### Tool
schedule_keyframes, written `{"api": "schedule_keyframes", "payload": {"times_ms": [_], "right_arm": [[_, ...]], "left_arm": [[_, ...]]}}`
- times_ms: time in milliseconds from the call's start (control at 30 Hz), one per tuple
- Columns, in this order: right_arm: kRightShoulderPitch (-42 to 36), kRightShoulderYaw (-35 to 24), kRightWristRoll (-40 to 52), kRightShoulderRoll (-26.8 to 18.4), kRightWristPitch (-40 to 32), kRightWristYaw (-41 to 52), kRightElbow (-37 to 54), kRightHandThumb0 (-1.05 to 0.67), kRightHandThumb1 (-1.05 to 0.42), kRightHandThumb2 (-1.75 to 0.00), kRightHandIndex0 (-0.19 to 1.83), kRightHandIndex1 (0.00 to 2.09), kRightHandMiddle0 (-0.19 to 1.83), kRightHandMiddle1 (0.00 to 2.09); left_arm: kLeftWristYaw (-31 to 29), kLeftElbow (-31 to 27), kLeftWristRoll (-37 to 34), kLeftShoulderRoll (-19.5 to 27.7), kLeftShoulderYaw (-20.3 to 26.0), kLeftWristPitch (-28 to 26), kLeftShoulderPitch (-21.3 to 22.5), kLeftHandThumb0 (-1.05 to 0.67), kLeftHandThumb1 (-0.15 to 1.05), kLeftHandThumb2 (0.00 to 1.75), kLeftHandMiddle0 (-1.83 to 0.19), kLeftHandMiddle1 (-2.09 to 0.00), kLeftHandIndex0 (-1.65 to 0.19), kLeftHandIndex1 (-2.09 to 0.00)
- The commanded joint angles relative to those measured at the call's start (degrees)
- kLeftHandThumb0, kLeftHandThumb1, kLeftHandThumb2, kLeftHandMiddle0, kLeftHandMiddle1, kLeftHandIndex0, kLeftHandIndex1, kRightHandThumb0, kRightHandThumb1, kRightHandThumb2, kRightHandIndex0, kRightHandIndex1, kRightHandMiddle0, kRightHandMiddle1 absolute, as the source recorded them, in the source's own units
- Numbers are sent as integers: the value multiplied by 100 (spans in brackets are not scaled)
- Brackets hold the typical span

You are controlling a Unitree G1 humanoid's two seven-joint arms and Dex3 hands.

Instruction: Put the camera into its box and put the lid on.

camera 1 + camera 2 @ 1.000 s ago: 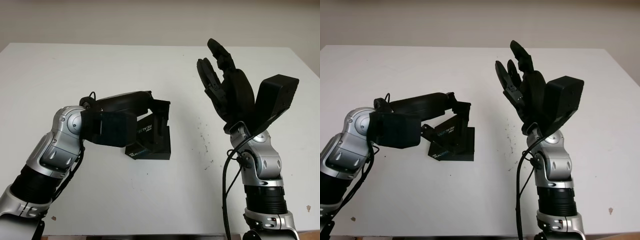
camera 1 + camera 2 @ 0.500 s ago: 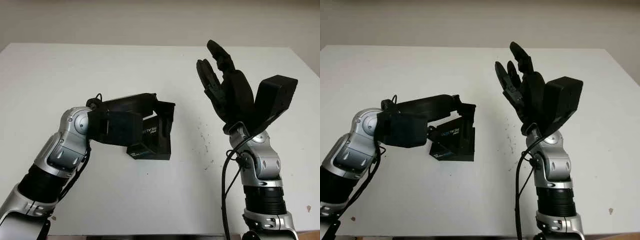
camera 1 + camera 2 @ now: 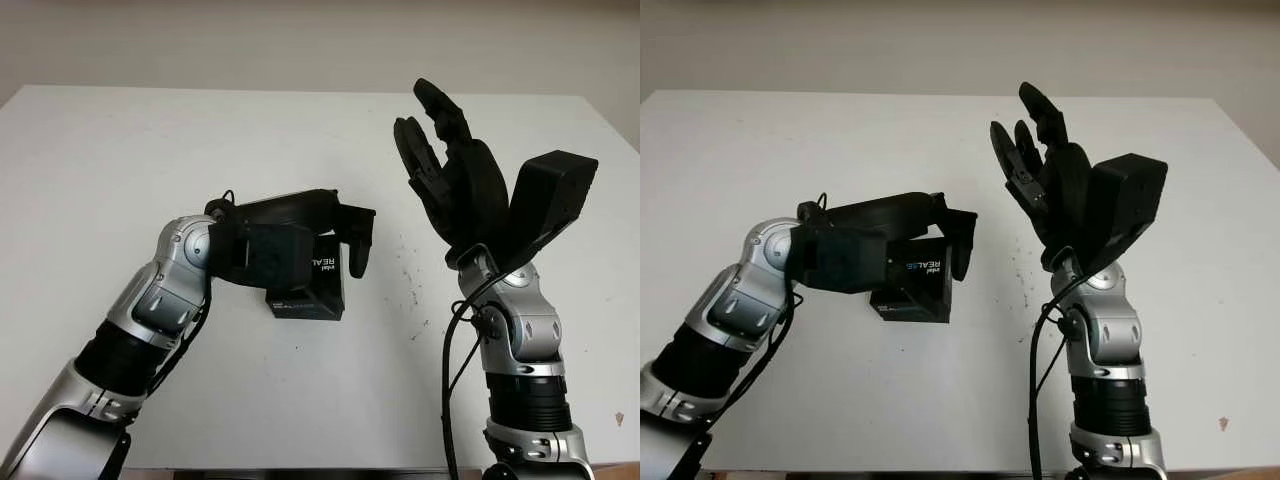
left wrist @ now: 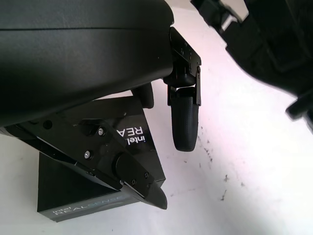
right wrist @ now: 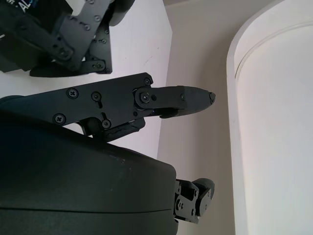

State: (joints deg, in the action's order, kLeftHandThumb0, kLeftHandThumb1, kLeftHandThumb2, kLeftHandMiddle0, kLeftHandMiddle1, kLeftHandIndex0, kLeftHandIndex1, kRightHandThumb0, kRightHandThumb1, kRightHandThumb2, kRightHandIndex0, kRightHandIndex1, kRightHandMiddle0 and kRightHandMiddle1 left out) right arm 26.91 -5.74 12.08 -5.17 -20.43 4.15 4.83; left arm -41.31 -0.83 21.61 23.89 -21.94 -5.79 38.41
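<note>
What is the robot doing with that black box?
The robot's left hand is reaching over a black box that sits closed on the white table. One of its fingers hangs down beside the box, not gripping it. The right hand is open, held up in the air, away from the box.

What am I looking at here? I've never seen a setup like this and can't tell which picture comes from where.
This is a humanoid robot with two arms, each ending in a black three-finger hand. The two wide pictures come from a camera on its head, looking down at a white table. The two close pictures come from cameras at its wrists. On the table lies a black box with white lettering. The left hand is on top of it, fingers hanging past its side; a real grip isn't visible. The right hand is raised above the table, open, holding nothing.
</note>
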Motion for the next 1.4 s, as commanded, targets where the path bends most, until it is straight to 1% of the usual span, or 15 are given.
{"api": "schedule_keyframes", "payload": {"times_ms": [0,133,267,367,400,467,500,533,600,700,733,900,1033,1233,1367], "right_arm": [[-47,-2,-6,6,-43,-22,119,-53,-105,-28,-1,5,-19,56],[-61,-8,10,18,-13,-12,113,-52,-105,-29,-1,6,-19,57],[-79,-3,-15,9,-33,-40,135,-52,-105,-28,0,6,-19,58],[-82,-8,6,-5,-29,-12,130,-52,-105,-29,-1,5,-19,56],[-82,-10,8,-4,-23,-9,127,-52,-105,-29,-1,5,-19,55],[-90,-14,19,-3,-14,8,137,-51,-105,-29,-1,6,-18,55],[-93,-17,20,-7,-8,19,135,-51,-105,-29,-1,6,-18,55],[-95,-16,13,-11,-8,21,136,-52,-105,-29,0,6,-18,55],[-92,-27,11,-9,-22,11,133,-52,-105,-29,0,6,-18,55],[-81,-39,22,-5,-64,0,140,-52,-105,-28,-1,6,-18,54],[-81,-42,29,-6,-76,6,146,-53,-105,-28,-1,6,-18,53],[-78,-55,42,-16,-53,45,112,-52,-105,-28,-1,5,-16,53],[-66,-48,15,-17,-54,35,96,-53,-105,-28,-1,5,-16,52],[-66,-48,-7,-32,-58,39,93,-53,-105,-27,0,6,-16,51],[-62,-43,-17,-26,-69,22,122,-53,-105,-28,0,6,-15,51]], "left_arm": [[-21,34,85,-34,-115,51,153,-14,93,5,-38,-165,-33,-170],[-94,-7,189,-61,-168,-52,141,-15,94,5,-36,-170,-31,-171],[-92,46,218,-39,-170,66,71,-13,94,5,-35,-176,-30,-172],[6,70,387,56,-215,266,-4,-15,94,6,-19,-165,-12,-160],[-38,76,472,132,-262,336,-4,-24,94,5,3,-134,5,-126],[-139,94,645,273,-355,488,30,-37,94,5,9,-63,10,-71],[-136,113,747,333,-394,599,46,-41,94,5,7,-38,8,-52],[-77,154,837,382,-407,714,26,-50,95,6,11,-18,9,-31],[163,265,947,435,-370,983,-73,-61,99,7,17,-5,16,-15],[579,439,969,458,-271,1360,-227,-72,104,15,19,-1,19,-2],[715,492,969,470,-242,1471,-273,-75,104,23,19,0,19,-1],[1317,725,1120,482,-155,1828,-414,-78,105,39,19,0,19,0],[1775,1121,1127,478,-39,2071,-502,-78,105,48,19,0,19,0],[1889,1475,814,386,99,2169,-585,-84,105,60,19,0,19,0],[1629,1555,-313,157,619,1946,-808,-81,105,59,19,0,19,0]]}}
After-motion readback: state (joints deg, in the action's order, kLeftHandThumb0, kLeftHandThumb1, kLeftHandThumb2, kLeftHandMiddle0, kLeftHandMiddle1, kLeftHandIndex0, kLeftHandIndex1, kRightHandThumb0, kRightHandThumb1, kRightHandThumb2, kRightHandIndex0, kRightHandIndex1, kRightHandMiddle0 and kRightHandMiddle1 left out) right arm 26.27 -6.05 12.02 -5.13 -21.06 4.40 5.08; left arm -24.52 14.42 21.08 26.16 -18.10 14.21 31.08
